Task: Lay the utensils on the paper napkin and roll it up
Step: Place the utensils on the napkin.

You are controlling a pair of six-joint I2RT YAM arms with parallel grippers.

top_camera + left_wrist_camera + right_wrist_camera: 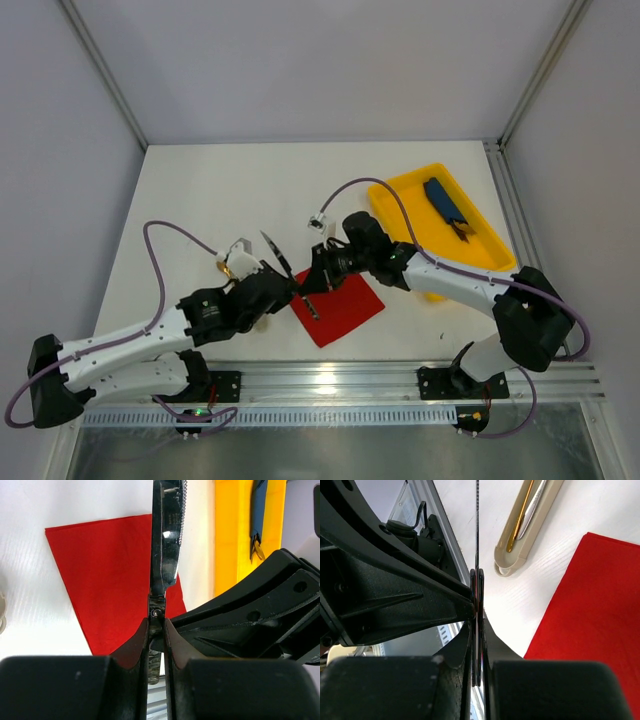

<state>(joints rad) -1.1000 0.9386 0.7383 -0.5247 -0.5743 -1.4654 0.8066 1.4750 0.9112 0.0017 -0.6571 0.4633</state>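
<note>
The red paper napkin lies flat on the table near the front; it also shows in the left wrist view and the right wrist view. One slim shiny metal utensil, with a serrated edge like a knife, is held above the napkin's left corner. My left gripper is shut on it. My right gripper is shut on the same utensil, seen edge-on. A gold and a silver utensil lie inside a beige sleeve.
The yellow tray stands at the right with a dark-blue oblong item in it. The beige sleeve lies left of the napkin. The metal rail runs along the front edge.
</note>
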